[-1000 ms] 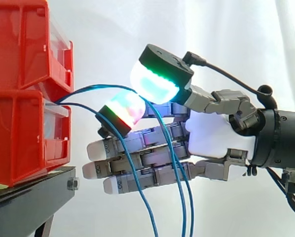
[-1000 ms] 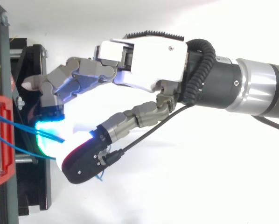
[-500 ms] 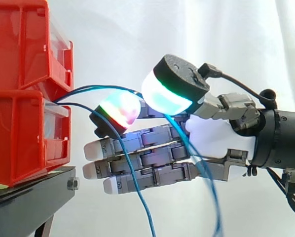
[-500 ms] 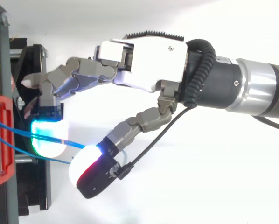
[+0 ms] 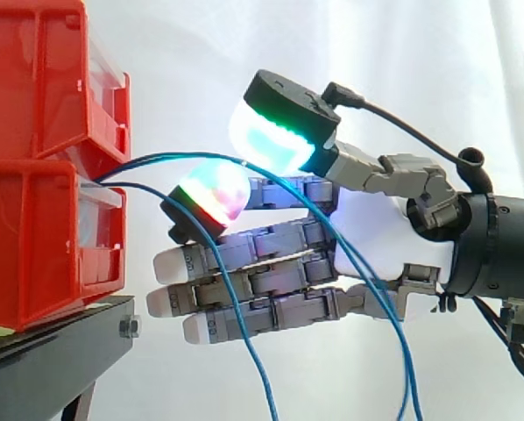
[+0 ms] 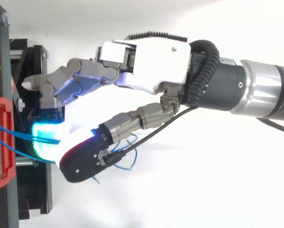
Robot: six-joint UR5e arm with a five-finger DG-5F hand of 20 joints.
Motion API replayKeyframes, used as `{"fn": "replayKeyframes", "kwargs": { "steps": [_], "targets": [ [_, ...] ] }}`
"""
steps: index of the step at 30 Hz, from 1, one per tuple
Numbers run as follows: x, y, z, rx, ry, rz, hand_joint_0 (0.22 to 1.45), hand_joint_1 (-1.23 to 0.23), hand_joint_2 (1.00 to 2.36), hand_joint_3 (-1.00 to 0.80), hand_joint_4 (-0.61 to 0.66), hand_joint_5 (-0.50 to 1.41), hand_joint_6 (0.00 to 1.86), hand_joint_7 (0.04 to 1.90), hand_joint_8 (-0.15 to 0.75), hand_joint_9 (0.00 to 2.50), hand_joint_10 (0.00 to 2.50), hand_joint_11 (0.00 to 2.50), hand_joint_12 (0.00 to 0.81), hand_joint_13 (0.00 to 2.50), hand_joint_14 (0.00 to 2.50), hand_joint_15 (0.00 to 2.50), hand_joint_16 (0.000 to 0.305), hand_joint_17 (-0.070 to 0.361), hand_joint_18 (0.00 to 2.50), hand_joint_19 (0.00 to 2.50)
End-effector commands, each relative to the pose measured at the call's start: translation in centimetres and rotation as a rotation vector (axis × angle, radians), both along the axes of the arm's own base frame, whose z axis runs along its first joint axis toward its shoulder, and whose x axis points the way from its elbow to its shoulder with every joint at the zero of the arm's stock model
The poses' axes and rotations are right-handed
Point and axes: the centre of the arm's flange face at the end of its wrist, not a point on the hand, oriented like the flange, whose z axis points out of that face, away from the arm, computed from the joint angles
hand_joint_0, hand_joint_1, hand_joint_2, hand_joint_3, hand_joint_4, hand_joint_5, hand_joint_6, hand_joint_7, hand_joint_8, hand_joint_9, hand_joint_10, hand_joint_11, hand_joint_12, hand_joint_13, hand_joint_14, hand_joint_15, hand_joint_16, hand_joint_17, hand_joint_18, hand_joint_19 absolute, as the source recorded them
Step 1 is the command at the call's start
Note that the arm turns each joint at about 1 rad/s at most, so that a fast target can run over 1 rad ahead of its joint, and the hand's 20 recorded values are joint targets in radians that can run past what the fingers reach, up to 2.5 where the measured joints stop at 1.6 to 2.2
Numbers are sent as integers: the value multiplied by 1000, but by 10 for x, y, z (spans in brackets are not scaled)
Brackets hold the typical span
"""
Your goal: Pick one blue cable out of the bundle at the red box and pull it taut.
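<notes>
Three blue cables come out of the lower red box [image 5: 34,246]. The upper two blue cables arc right, pass between the glowing thumb pad [image 5: 275,140] and a curled finger's red-green pad [image 5: 214,193], then hang slack down to the lower right. The lower blue cable [image 5: 236,316] runs under that finger pad and drops in front of the straight fingers. My hand [image 5: 376,237] reaches in from the right, close to the box front. In the top view the thumb pad [image 6: 78,159] lies against the finger pad, with the cables [image 6: 9,128] leading left to the box.
A second red box [image 5: 34,79] is stacked on top of the lower one. Both rest on a black stand [image 5: 52,351] whose edge sits just below my fingertips. A white curtain hangs behind. Loose blue cable loops [image 6: 128,156] lie under the thumb.
Half a second ago the thumb stood apart from the finger pad; it has swung back against it over the upper cables. The cables' hanging ends have swung to the right.
</notes>
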Motion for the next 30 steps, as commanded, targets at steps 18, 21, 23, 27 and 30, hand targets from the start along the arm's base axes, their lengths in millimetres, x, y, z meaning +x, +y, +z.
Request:
{"fn": "replayKeyframes", "kwargs": {
  "steps": [18,21,23,27,30],
  "targets": [
    [0,1,0,0,1,1,746,-914,1001,-484,47,-177,899,864,333,640,8,395,371,281,1,57,53,119,356,19],
    [0,1,-1,0,2,1,772,-903,1000,-500,9,-176,888,861,328,636,7,390,371,282,0,51,53,118,357,7],
    [0,1,-1,1,2,1,779,-892,1000,-500,15,-176,886,838,328,637,8,397,371,283,0,43,53,118,363,0],
    [0,1,0,1,0,1,733,-904,1000,-500,98,-171,869,839,325,637,8,391,370,282,1,54,52,118,367,9],
    [0,1,0,1,0,1,599,-916,1000,-500,120,-170,871,903,331,629,10,393,372,266,2,67,53,118,339,33]
  ]
}}
